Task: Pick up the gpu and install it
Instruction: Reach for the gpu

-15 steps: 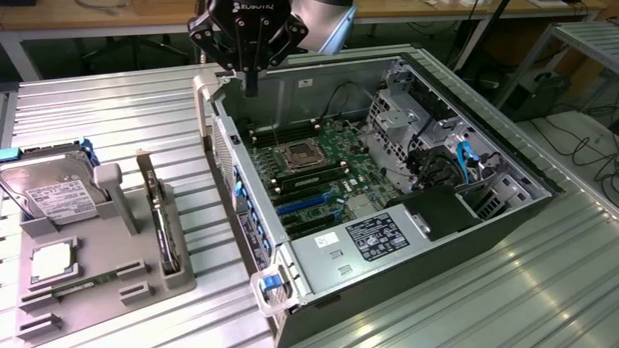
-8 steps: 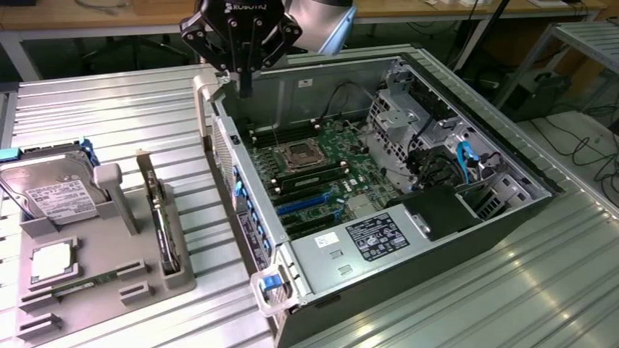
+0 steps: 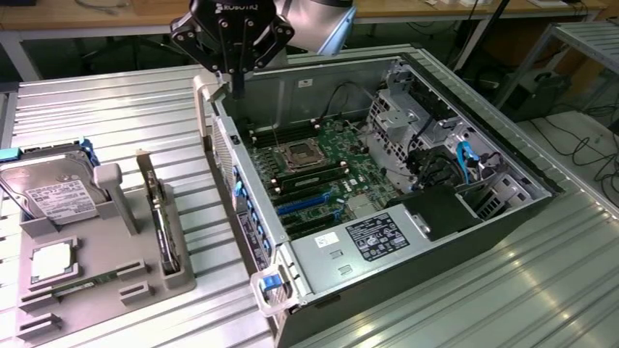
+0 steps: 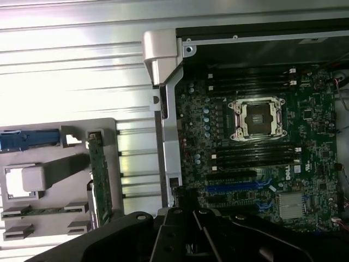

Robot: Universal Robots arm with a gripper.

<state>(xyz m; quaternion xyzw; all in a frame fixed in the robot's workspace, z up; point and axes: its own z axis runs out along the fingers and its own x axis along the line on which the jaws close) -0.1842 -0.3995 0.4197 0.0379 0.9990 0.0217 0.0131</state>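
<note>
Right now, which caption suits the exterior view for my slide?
Shut gripper hangs near the open computer case; the gpu stands edge-on in the gray holder.

The gripper (image 3: 235, 91) is bearing white ROBOTIQ lettering on its body, at twelve o'clock in the exterior view. The motherboard (image 4: 262, 142) is showing a white Dell mark. The labels on the hard drive (image 3: 60, 199) and the power supply (image 3: 377, 235) are printed too small to read.

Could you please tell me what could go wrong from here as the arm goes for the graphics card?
1. The gripper is shut and empty above the case wall; lowered shut, it could knock the graphics card rather than grip it.
2. The card stands on edge in the grey holder, so a skewed grip might tilt or jam it.
3. The case wall lies between holder and blue slots; a low carry could clip it.
</note>
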